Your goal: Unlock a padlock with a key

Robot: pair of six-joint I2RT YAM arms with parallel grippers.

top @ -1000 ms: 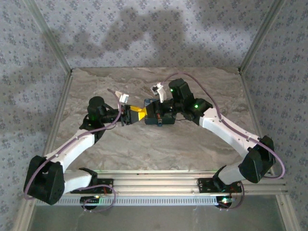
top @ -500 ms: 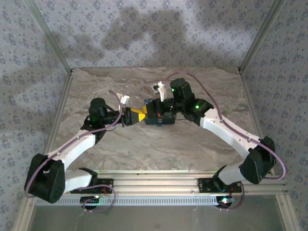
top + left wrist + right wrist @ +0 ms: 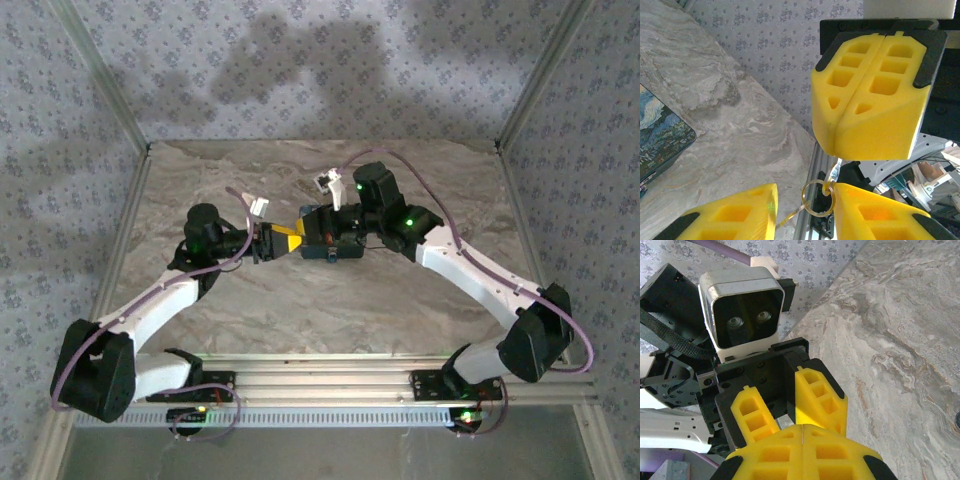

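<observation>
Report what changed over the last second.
The left gripper stayed in place, its fingers narrowing around the key ring without clamping it. The right gripper stayed shut on the key, and the padlock stayed at the front of the box.

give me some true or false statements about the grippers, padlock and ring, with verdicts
1. The right gripper is shut. True.
2. The left gripper holds the padlock. False: the padlock is at the front of the box.
3. A ring sits between the left gripper's fingers. True.
4. The left gripper is fully shut. False: its fingers stand apart.
</observation>
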